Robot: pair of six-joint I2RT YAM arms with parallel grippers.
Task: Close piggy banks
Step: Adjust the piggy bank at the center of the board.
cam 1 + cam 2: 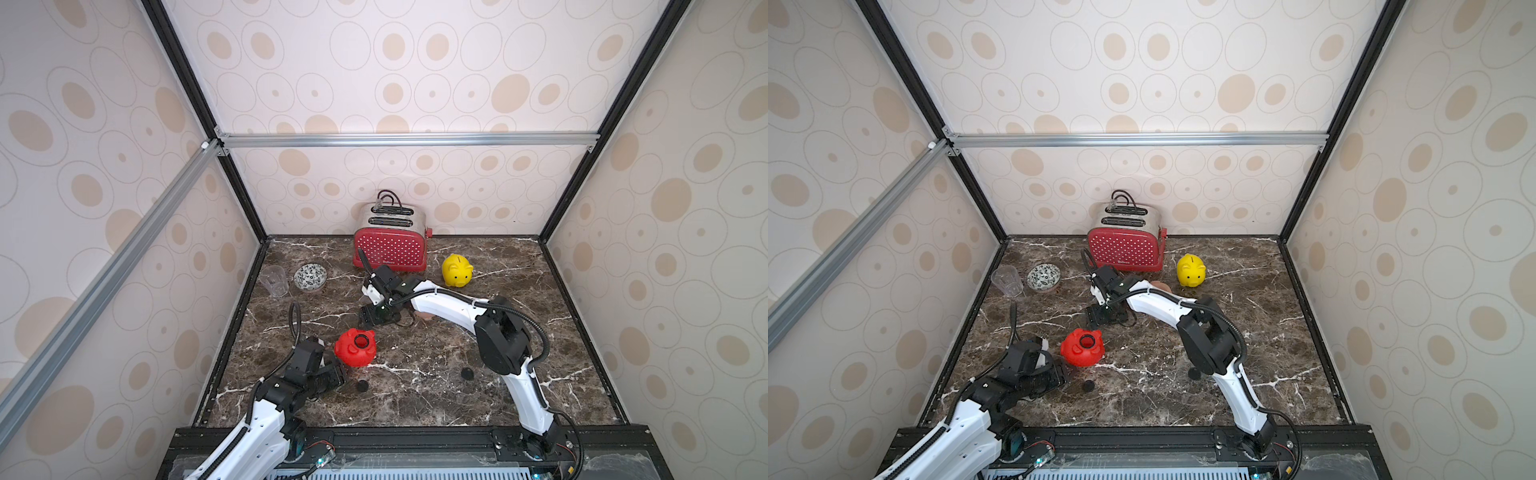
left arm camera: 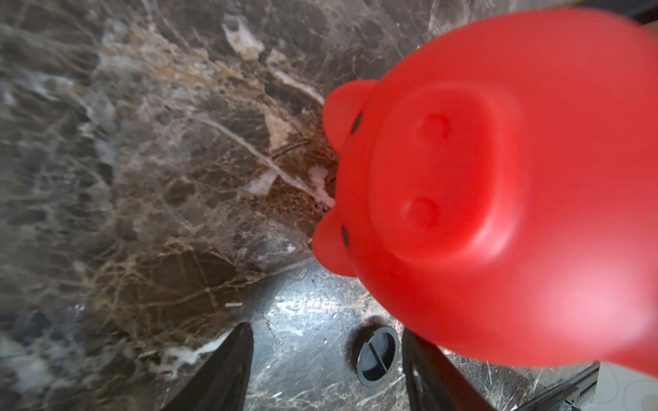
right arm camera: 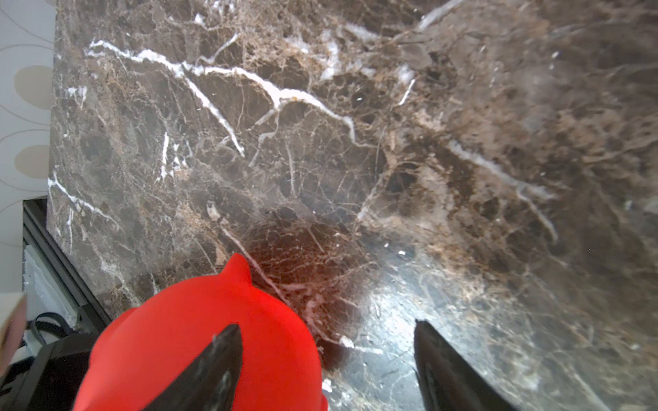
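Since the rounded red plastic piggy bank lies belly-up on the dark marble table, hole unplugged, round black plug loose nearby, left claw and right claw both spread and empty, it's not yet closed.

Setting: enclosed robot test cell, dressed as a kitchen.
Evidence:
- aluminium-profile frame across mid-frame
- circle-patterned wallpaper panels on three sides
- brown marble-look desk
- red polka-dot toaster at centre
- patterned bowl and clear glass to its left
- black mounting rail at the lower edge, carrying the left arm and right arm
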